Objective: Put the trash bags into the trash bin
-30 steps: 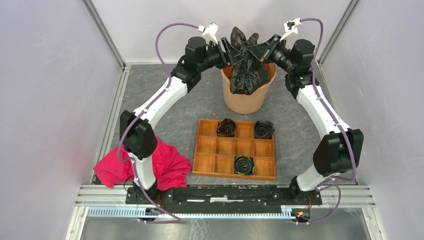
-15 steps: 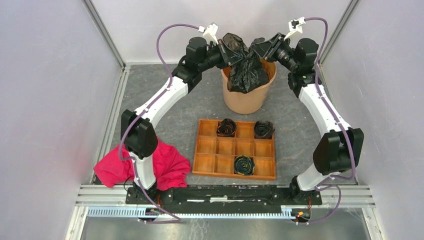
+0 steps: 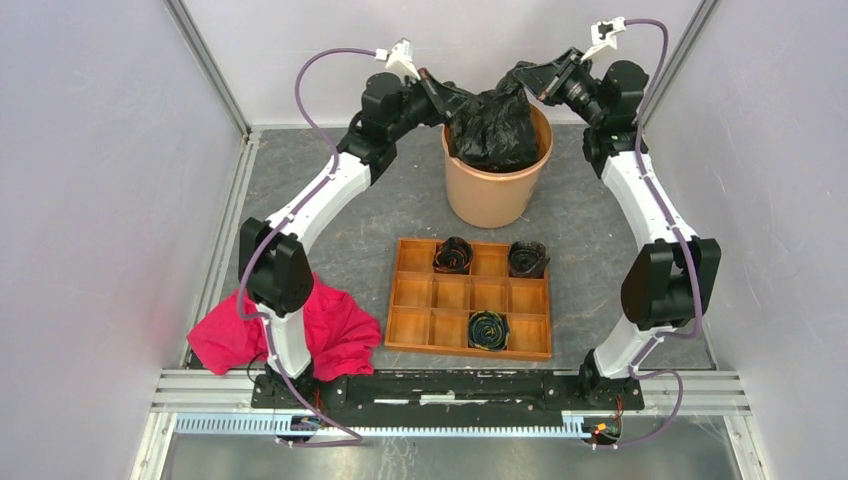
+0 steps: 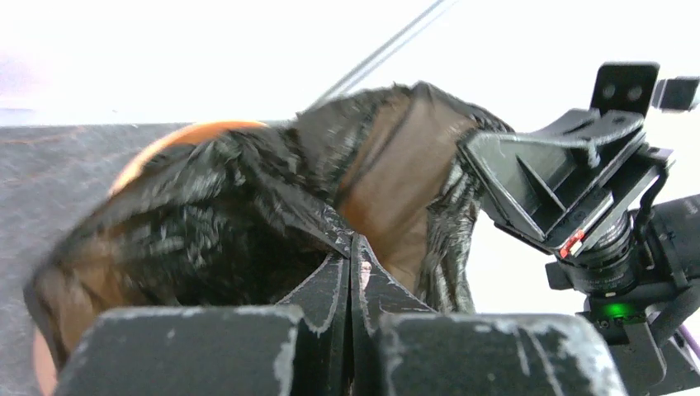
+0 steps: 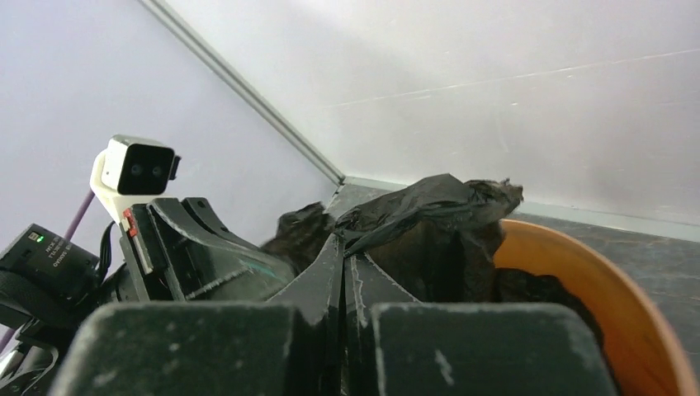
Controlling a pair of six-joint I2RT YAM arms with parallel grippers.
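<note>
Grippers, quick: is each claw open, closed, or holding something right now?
Left gripper: closed, pinching the black trash bag.
Right gripper: closed, pinching the same trash bag at its other side.

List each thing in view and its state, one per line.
trash bin, upright
trash bag, bunched inside it, top above rim
left gripper, shut on trash bag
right gripper, shut on trash bag
tray, holding three rolls
red cloth, crumpled
</note>
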